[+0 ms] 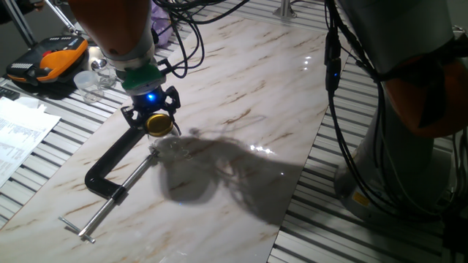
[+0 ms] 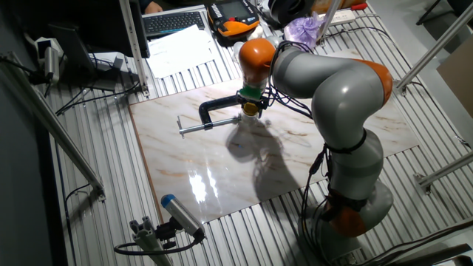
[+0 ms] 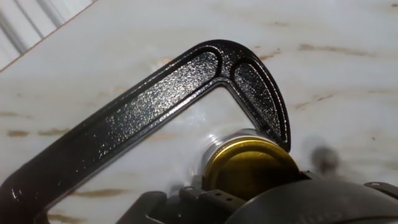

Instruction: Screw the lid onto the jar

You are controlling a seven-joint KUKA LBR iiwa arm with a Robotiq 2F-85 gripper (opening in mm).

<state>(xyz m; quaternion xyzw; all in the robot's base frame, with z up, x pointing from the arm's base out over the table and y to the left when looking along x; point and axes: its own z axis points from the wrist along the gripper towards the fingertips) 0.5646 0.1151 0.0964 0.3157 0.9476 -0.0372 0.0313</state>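
My gripper (image 1: pixel 158 121) is shut on the gold lid (image 1: pixel 159 123), with black fingers on either side of it. The lid is held flat just over the clear glass jar (image 1: pixel 170 147), which stands on the marble board inside the black C-clamp (image 1: pixel 110 168). In the hand view the lid (image 3: pixel 249 167) covers most of the jar; only a strip of glass rim (image 3: pixel 214 142) shows beside the clamp's curved end (image 3: pixel 261 93). I cannot tell whether the lid touches the jar's mouth. In the other fixed view the gripper (image 2: pixel 252 109) is at the clamp (image 2: pixel 216 109).
The clamp's screw rod (image 1: pixel 110 204) points toward the board's front left edge. An orange-black case (image 1: pixel 47 58), clear cups (image 1: pixel 91 80) and papers (image 1: pixel 18 135) lie at the left on the slatted table. Cables hang above the back of the board.
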